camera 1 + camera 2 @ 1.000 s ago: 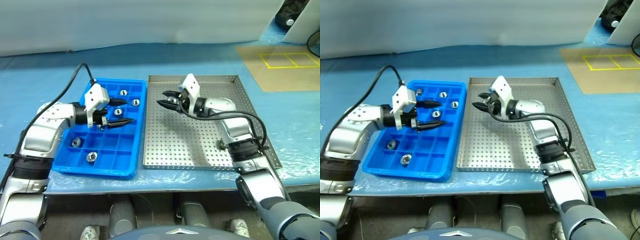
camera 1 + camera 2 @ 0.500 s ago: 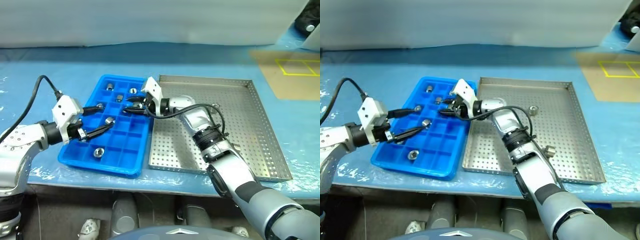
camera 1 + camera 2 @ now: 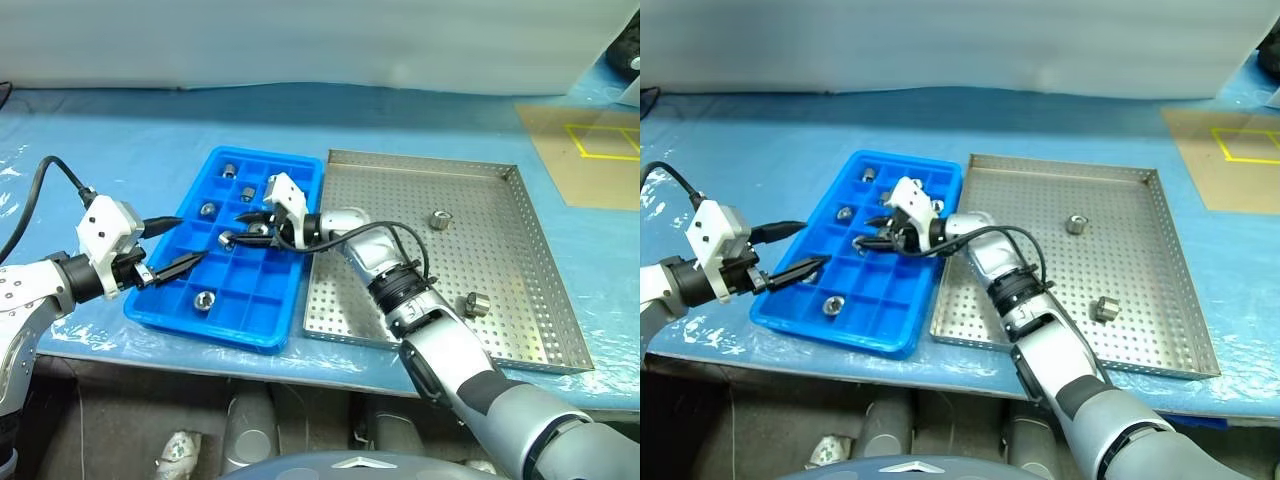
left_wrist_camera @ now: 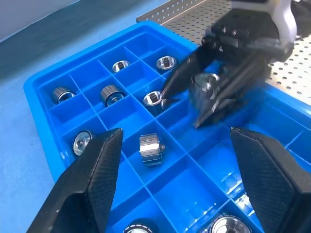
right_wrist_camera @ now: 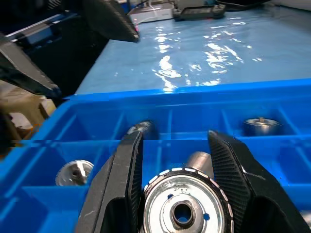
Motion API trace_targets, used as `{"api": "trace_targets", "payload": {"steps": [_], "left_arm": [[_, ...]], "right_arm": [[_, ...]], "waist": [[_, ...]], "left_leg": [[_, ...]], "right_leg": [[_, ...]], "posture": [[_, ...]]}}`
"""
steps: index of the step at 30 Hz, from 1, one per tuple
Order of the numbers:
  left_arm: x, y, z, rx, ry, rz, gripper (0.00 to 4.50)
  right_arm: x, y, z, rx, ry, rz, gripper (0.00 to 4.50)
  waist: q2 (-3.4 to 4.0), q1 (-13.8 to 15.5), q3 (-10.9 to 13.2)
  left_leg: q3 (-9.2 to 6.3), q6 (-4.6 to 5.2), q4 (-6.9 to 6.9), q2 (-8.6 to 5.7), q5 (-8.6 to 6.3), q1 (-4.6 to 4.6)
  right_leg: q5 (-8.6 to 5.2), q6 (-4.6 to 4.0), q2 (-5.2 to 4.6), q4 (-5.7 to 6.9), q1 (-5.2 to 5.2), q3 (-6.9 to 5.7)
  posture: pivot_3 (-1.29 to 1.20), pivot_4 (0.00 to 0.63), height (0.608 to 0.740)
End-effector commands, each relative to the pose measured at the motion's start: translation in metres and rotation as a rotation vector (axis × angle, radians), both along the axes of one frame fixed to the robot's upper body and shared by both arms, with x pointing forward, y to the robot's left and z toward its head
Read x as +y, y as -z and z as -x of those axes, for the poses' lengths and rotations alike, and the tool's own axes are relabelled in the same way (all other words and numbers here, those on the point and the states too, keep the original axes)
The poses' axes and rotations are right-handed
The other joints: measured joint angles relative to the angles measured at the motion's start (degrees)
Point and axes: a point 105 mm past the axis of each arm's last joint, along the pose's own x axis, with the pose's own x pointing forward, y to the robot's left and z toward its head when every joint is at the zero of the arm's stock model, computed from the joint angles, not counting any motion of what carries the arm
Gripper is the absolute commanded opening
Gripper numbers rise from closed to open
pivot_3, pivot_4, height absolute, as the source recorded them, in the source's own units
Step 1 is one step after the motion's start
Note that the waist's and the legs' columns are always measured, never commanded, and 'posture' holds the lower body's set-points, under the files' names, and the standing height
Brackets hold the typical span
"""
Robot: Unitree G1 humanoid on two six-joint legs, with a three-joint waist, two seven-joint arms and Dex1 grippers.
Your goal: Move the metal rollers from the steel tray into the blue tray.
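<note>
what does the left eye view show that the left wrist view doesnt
Left eye view alone: the whole steel tray with two metal rollers left on it, one further off and one nearer the robot, plus the blue-covered table.

Left wrist view alone: a close look at the right gripper shut on a roller above the compartments, framed by the left gripper's open black fingers.

Shared: the blue tray with rollers already in several compartments, the right gripper over it holding a roller, and a strip of the perforated steel tray.

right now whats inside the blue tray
The blue tray holds several metal rollers in separate compartments. The right tool holds one more above it and hides the cells beneath.
</note>
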Motion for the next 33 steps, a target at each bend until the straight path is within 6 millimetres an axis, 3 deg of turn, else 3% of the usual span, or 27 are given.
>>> {"api": "trace_targets", "payload": {"steps": [1, 8, 17, 24, 29, 33], "left_arm": [[0.001, -0.010, 0.006, -0.027, 0.001, -0.023, 3.70], [-0.001, -0.005, 0.014, 0.000, -0.003, -0.021, 3.70], [-0.003, -0.002, 0.023, 0.011, -0.023, -0.015, 3.70], [-0.005, -0.004, 0.019, 0.003, -0.019, -0.009, 3.70], [-0.014, -0.004, 0.011, -0.001, 0.028, 0.000, 3.70], [-0.028, -0.003, -0.005, -0.005, 0.100, 0.015, 3.70]], "right_arm": [[0.015, -0.011, 0.017, -0.016, -0.060, -0.025, 1.69], [0.023, 0.002, 0.037, 0.004, -0.141, 0.026, 1.69], [0.020, 0.009, 0.037, 0.006, -0.149, 0.041, 1.69], [0.018, 0.007, 0.028, 0.003, -0.104, 0.048, 3.90], [0.009, -0.003, 0.014, -0.017, -0.028, 0.014, 3.90], [-0.016, -0.019, -0.006, -0.054, 0.078, -0.016, 3.90]], "waist": [[-0.01, 0.0, 0.0], [-0.01, 0.1, 0.0], [-0.01, 0.4, 0.0], [-0.02, 0.4, 0.0], [-0.01, 0.3, 0.0], [-0.01, 0.3, 0.0]], "left_leg": [[-0.03, -0.01, 0.00, 0.00, 0.01, 0.00], [-0.25, -0.08, -0.01, 0.00, 0.05, -0.03], [-0.69, -0.26, -0.04, -0.02, 0.15, -0.17], [-0.74, -0.28, -0.04, -0.02, 0.17, -0.18], [-0.75, -0.32, 0.02, -0.04, 0.19, -0.17], [-0.75, -0.39, 0.06, -0.05, 0.23, -0.13]], "right_leg": [[0.00, 0.00, 0.00, 0.00, 0.00, -0.02], [-0.01, 0.00, 0.00, 0.02, 0.06, -0.17], [-0.05, -0.07, 0.00, 0.06, 0.10, -0.48], [-0.05, -0.07, 0.00, 0.09, 0.10, -0.50], [-0.05, -0.08, 0.00, 0.22, 0.10, -0.50], [-0.06, -0.09, -0.01, 0.37, 0.10, -0.48]], "posture": [[0.32, 0.150, 0.740], [0.36, 0.150, 0.740], [0.40, 0.150, 0.740], [0.39, 0.150, 0.740], [0.33, 0.150, 0.740], [0.22, 0.150, 0.740]]}}
